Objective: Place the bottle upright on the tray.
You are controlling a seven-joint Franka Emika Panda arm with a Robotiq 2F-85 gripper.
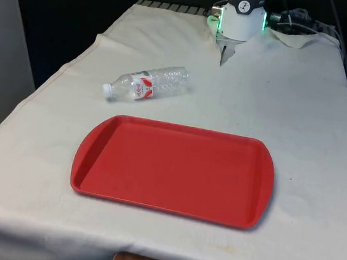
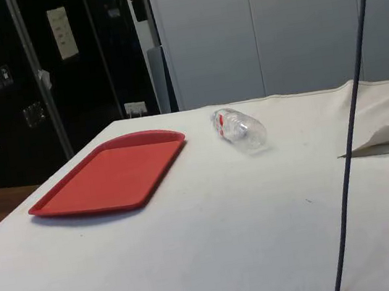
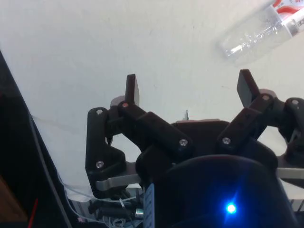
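Bottle (image 1: 146, 85), clear plastic with a red label, lies on its side on the bench (image 1: 299, 118) just beyond the red tray (image 1: 172, 167). Tool (image 3: 187, 90) hangs wide open and empty, high above the bench. Reaching comes first; next it must descend and straddle the body.

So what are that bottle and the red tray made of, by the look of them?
The bottle looks like thin clear plastic: you can see the cloth through it, its body is ribbed, and it has a white cap and a red-and-white label. The tray seems to be moulded hard plastic, probably matte: uniform red, rounded corners, raised rim, little shine.
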